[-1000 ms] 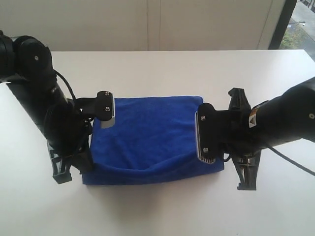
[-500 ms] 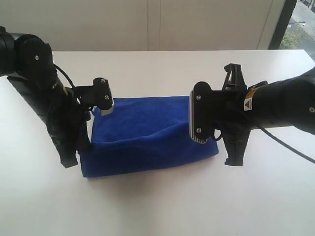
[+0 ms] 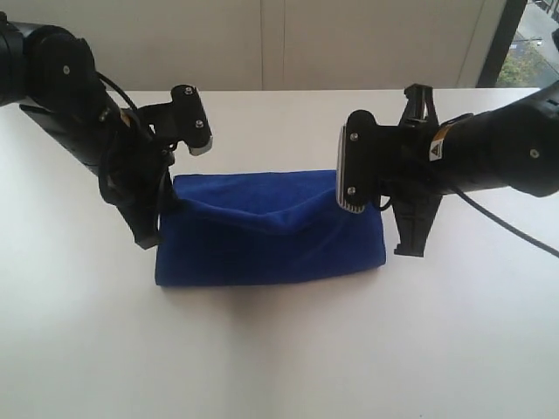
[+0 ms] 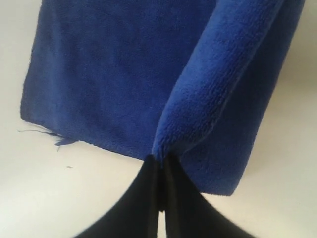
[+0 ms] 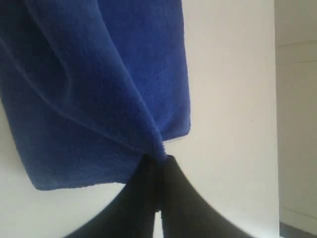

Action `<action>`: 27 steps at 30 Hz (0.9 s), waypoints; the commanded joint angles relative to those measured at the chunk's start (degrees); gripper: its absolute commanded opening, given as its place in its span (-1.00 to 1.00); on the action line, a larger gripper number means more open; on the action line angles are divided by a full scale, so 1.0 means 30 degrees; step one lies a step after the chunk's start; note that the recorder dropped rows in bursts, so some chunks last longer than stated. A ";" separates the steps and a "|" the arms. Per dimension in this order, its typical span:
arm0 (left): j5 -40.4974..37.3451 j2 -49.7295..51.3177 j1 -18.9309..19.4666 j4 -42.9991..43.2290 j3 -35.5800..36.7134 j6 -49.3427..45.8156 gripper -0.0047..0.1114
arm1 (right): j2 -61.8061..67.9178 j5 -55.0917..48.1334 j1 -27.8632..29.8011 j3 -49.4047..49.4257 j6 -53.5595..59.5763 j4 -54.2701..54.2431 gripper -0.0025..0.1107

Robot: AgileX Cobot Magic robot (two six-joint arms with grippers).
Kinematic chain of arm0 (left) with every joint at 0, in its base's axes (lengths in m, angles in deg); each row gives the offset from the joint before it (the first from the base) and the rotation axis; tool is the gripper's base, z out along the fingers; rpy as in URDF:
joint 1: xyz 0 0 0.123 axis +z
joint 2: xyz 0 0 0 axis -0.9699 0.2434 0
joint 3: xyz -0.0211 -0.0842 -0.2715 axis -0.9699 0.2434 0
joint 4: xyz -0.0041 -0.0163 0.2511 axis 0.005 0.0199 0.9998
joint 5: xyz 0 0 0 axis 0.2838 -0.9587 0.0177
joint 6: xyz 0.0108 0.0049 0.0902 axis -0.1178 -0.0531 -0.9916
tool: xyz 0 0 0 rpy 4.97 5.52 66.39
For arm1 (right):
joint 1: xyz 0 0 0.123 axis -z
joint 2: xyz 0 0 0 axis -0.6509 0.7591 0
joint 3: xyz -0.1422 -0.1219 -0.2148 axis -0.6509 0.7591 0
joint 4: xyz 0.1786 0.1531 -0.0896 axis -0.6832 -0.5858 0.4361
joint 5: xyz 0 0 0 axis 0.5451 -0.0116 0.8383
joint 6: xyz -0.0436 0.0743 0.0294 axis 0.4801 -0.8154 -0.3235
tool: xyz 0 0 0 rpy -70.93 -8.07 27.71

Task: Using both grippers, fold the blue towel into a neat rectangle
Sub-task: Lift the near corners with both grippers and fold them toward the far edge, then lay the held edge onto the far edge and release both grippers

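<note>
Two pinches: left gripper (image 4: 159,163), right gripper (image 5: 157,163) clamped on blue towel (image 3: 271,253) raised-edge ends, holding it up, sagging between them, for folding.

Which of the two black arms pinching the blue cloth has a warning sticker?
The right black jointed arm, on the exterior view's right: a yellow-white sticker sits near its wrist. The left arm shows none.

Clamped by the left gripper (image 4: 159,159), with dark jaws pressed together: a raised fold of the blue towel (image 4: 114,74). Stretched away from the grip as a thick rounded ridge above a flat layer. Rested on the white table (image 4: 44,193). Frayed into loose threads (image 4: 63,142) at one corner.
</note>
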State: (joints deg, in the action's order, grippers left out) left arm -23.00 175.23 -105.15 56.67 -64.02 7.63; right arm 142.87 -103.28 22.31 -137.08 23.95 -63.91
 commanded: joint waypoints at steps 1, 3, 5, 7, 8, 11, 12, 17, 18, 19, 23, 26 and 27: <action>0.0171 -0.0192 0.0002 0.0170 -0.0100 0.0212 -0.92 | 0.0290 0.0653 0.0279 -0.0733 -0.0122 0.0054 -0.96; 0.0229 -0.0192 0.0042 0.0464 -0.0100 0.0529 -0.92 | 0.0397 0.0653 0.0400 -0.0945 -0.0122 0.0054 -0.96; 0.0440 -0.0192 0.0042 0.0920 -0.0100 0.0958 -0.92 | 0.0475 0.0563 0.0596 -0.1146 -0.0122 0.0054 -0.96; 0.0873 -0.0192 0.0042 0.1630 -0.0100 0.1512 -0.92 | 0.0475 0.0661 0.0836 -0.1256 -0.0122 0.0054 -0.96; 0.1129 -0.0192 0.0168 0.1770 -0.0100 0.1654 -0.92 | 0.0475 0.0737 0.0951 -0.1308 -0.0122 0.0054 -0.96; 0.1849 -0.0192 0.0433 0.1766 -0.0100 0.1828 -0.92 | 0.0475 0.1108 0.1167 -0.1446 -0.0086 0.0054 -0.96; 0.2128 -0.0192 0.0583 0.1766 -0.0100 0.2046 -0.92 | 0.0475 0.1320 0.1168 -0.1476 -0.0086 0.0054 -0.96; 0.2694 -0.0157 0.1151 0.1650 -0.0100 0.2383 -0.92 | 0.1088 0.2013 0.1247 -0.1564 -0.0086 0.0054 -0.96; 0.2848 -0.0157 0.1151 0.1650 -0.0100 0.2467 -0.92 | 0.1358 0.2239 0.1247 -0.1564 -0.0086 0.0054 -0.96; 0.2996 -0.0157 0.1151 0.1650 -0.0100 0.2467 -0.92 | 0.1627 0.2524 0.1247 -0.1564 -0.0086 0.0054 -0.96; 0.3817 0.0063 0.1151 0.1650 -0.0100 0.2606 -0.92 | 0.2365 0.3893 0.1374 -0.1564 -0.0086 0.0054 -0.96; 0.4240 0.0406 0.1151 0.1650 -0.0130 0.2606 -0.92 | 0.2808 0.3738 0.1384 -0.1984 -0.0086 0.0054 -0.96; 0.4269 0.0544 0.1151 0.1650 -0.0263 0.2606 -0.92 | 0.2927 0.3754 0.1425 -0.2111 -0.0086 0.0054 -0.96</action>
State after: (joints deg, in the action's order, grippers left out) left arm -10.45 175.94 -101.89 62.04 -64.24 14.78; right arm 150.78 -93.12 26.00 -142.15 23.95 -63.91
